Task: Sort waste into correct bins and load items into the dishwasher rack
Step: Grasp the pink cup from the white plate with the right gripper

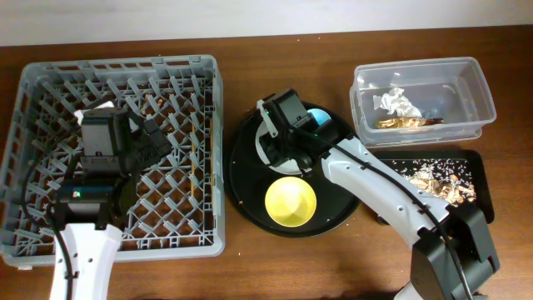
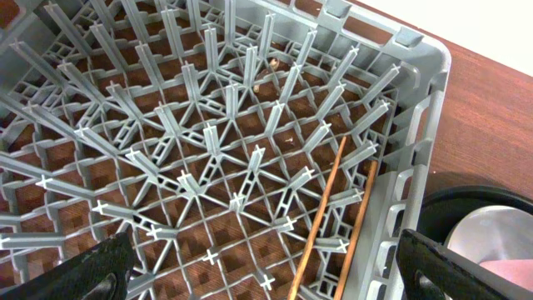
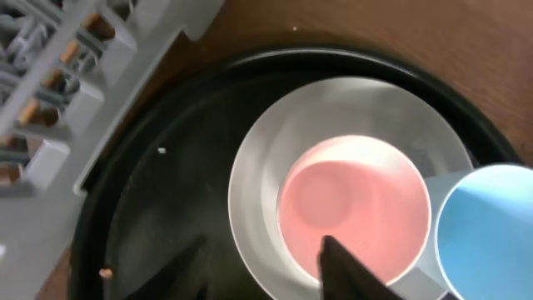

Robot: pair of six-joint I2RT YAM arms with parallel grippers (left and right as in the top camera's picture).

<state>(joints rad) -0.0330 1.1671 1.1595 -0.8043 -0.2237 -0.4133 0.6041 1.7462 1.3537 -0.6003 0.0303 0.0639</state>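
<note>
My left claw (image 2: pixel 262 250) hangs wide open over the dishwasher rack (image 1: pixel 117 65), holding nothing. Both fingertips show at the bottom corners of the wrist view w/ bare pegs between them. The chopsticks (image 2: pixel 321 212) lie side by side in the rack, along the wall nearest the round black tray (image 1: pixel 246 179).

My right claw (image 3: pixel 262 246) is down over that tray. Its fingers are apart, not clenched. One dark fingertip (image 3: pixel 341 262) sits in the mouth of the pink cup (image 3: pixel 358 196). The other is a dim shape off to the left over the tray floor, so the cup's left wall and the plate's rim lie between them. No pinch on the wall that I can see.

The pink cup stands upright on the grey-green plate (image 3: pixel 254 158), approx centre. The light-blue cup (image 3: pixel 487 225) is just beside the pink one, overlapping the plate's edge in view; can't tell if the two cups touch. The yellow bowl (image 1: pixel 291 202) sits upright on the round tray, on the side nearer me, apart from the plate.

Right side of the surface (image 1: pixel 250 267): the clear tub (image 1: pixel 479 87) holds the white tissue (image 1: pixel 398 102) and foil wrapper (image 1: pixel 408 122). The black tray (image 1: pixel 479 171) just in front of it has food scraps (image 1: pixel 429 171) scattered across it.
</note>
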